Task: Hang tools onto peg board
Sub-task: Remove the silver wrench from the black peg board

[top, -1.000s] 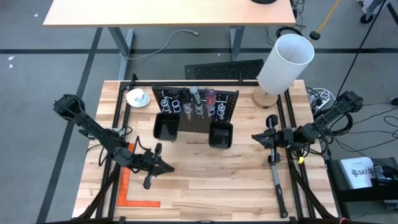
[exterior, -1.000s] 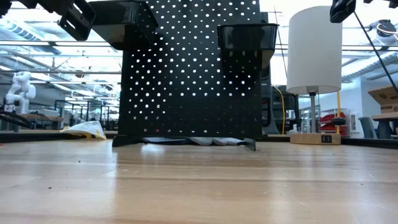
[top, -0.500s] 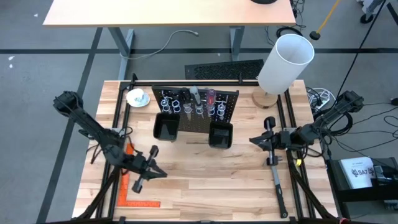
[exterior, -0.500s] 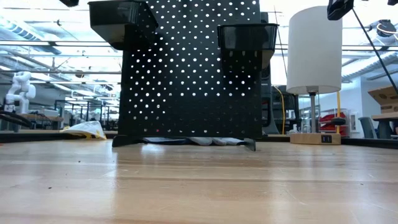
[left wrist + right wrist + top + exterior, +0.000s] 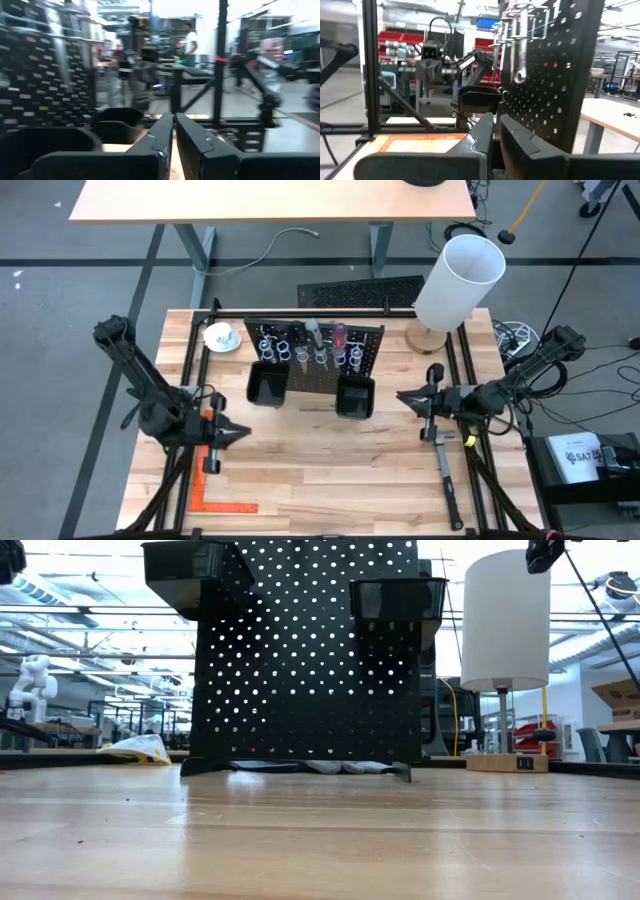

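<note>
The black peg board (image 5: 318, 365) stands upright at the table's far middle, with two black square bins (image 5: 266, 385) (image 5: 355, 395) on its near face. Tools hang in its wire ring holders: a silver tool (image 5: 314, 334), a red-handled screwdriver (image 5: 340, 335) and silver wrenches (image 5: 519, 47). My left gripper (image 5: 243, 434) is shut and empty, above the table's near left, pointing right; it also shows in the left wrist view (image 5: 174, 131). My right gripper (image 5: 401, 397) is shut and empty, right of the board, pointing at it; it also shows in the right wrist view (image 5: 496, 125).
An orange L-shaped ruler (image 5: 214, 490) lies flat at the near left. A white lamp (image 5: 458, 278) on a wooden base stands at the far right. A white crumpled thing (image 5: 219, 336) lies left of the board. Bare wood stretches in front of the board (image 5: 320, 830).
My left gripper has drawn back toward the table's left edge, away from the middle of the table, still shut and empty. The tools on the peg board have stayed in place.
</note>
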Controlling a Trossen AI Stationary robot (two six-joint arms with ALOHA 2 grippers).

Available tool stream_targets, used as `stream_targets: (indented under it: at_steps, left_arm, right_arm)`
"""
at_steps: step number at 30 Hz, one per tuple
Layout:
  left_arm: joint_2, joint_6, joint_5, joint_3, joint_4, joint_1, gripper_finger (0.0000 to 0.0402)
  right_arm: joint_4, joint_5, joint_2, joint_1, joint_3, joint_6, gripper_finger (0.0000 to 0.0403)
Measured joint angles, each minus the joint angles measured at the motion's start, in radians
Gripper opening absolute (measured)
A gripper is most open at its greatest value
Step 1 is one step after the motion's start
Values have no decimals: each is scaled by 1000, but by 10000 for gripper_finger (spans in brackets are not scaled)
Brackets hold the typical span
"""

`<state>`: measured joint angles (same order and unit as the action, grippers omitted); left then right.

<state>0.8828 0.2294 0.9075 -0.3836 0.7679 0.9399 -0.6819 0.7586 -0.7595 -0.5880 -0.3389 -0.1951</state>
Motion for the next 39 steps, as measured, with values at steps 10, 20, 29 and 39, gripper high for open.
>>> stream_targets:
  at_steps: [10, 20, 29, 39]
  left_arm:
    - [-129, 69, 215, 0, -65, 145, 31]
    - [-138, -91, 71, 85, -132, 129, 31]
    - [-170, -153, -10, 153, -123, 37, 29]
    - [-263, -147, -117, 186, -168, -68, 9]
  right_arm:
    - [60, 4, -107, 0, -105, -33, 50]
    - [77, -3, -113, 28, -118, -37, 44]
    - [153, -133, -94, 28, -118, -79, 3]
    - [196, -198, -11, 28, -51, -34, 1]
